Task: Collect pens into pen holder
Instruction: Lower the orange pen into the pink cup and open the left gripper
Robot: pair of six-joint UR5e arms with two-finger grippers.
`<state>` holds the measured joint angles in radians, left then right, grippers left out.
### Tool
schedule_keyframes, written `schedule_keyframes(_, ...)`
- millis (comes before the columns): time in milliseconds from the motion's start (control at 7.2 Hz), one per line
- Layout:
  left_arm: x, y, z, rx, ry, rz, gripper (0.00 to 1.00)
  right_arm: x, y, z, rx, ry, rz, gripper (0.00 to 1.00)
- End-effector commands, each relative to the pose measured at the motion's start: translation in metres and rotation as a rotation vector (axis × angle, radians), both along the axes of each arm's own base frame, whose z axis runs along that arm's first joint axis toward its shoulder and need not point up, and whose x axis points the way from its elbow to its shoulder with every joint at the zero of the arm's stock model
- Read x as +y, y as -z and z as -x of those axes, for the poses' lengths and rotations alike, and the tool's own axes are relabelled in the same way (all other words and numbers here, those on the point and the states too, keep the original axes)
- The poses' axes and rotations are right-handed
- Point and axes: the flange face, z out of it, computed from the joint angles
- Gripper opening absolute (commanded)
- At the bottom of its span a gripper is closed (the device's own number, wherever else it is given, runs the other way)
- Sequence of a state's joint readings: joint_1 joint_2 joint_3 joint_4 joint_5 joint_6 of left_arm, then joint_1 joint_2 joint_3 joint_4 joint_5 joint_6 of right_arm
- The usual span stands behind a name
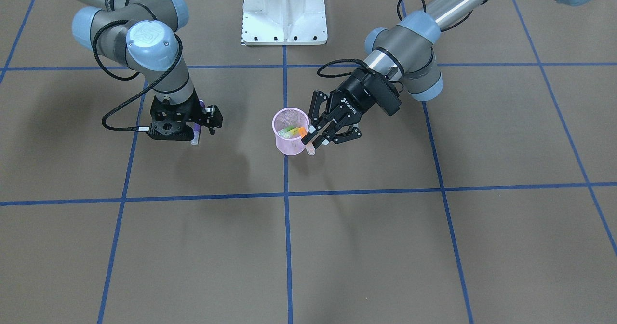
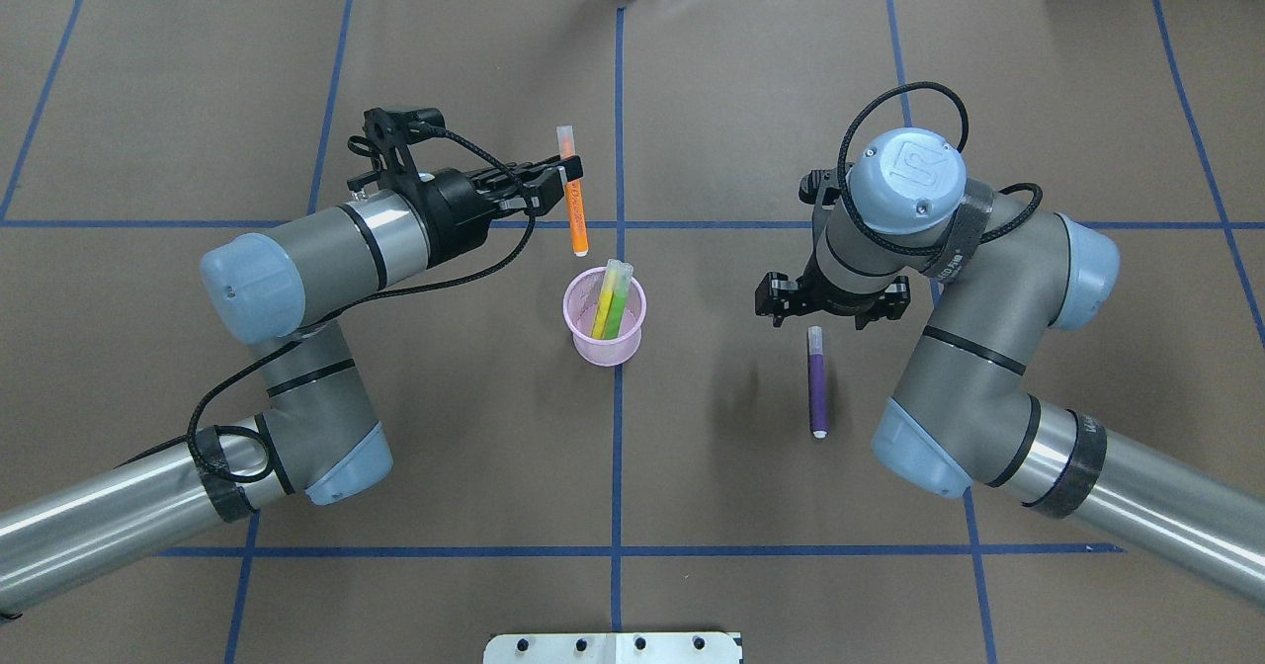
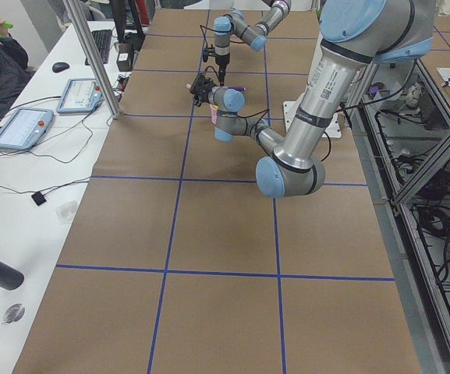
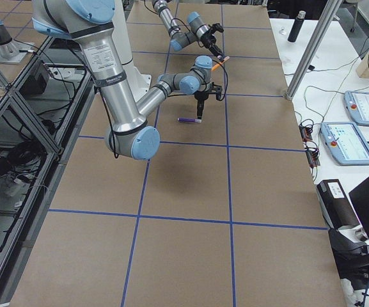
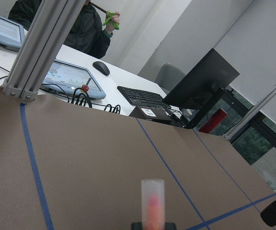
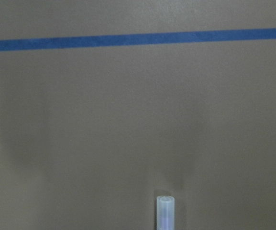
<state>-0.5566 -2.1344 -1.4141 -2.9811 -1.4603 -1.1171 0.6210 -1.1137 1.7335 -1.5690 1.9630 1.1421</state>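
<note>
The left tool (image 2: 570,178) is clenched on the orange pen (image 2: 576,219), gripping it between the whitish cap and the middle. The capped end sticks out past the fingers on the side away from the robot, and the orange end points back towards it. The pen is held clear of the counter (image 2: 692,466). Just beyond that orange end, on the robot's side of the tool, stands the pink mesh pen holder (image 2: 593,353). It is upright, beside a blue tape line (image 2: 618,447). Whether the pen's tip is over the rim or just short of it cannot be told, since the two exterior views disagree. The green pen (image 2: 615,298) is already inside the holder, leaning against the rim. Well apart from the holder, on its far side from the left tool, the right tool (image 1: 190,121) points straight down with its jaws apparently spread, grasping nothing. Directly beneath it is the capped end of the purple pen (image 2: 817,387), which lies flat on the counter. The pen's body runs from under the tool back towards the robot.
</note>
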Motion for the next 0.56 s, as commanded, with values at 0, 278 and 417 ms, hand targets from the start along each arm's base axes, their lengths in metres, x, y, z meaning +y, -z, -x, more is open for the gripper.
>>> schedule_keyframes(0,0.004,-0.004,-0.009,-0.008,-0.012,0.004,0.00,0.000,-0.020,0.016,-0.002,0.004,0.007,0.98)
schedule_keyframes(278,0.017,-0.005,-0.021,-0.009,-0.033,0.005,0.00,-0.003,-0.028,0.022,-0.015,0.009,0.007,0.96)
schedule_keyframes(417,0.025,-0.006,-0.028,-0.012,-0.047,0.007,0.00,-0.002,-0.026,0.022,-0.020,0.011,0.007,0.97)
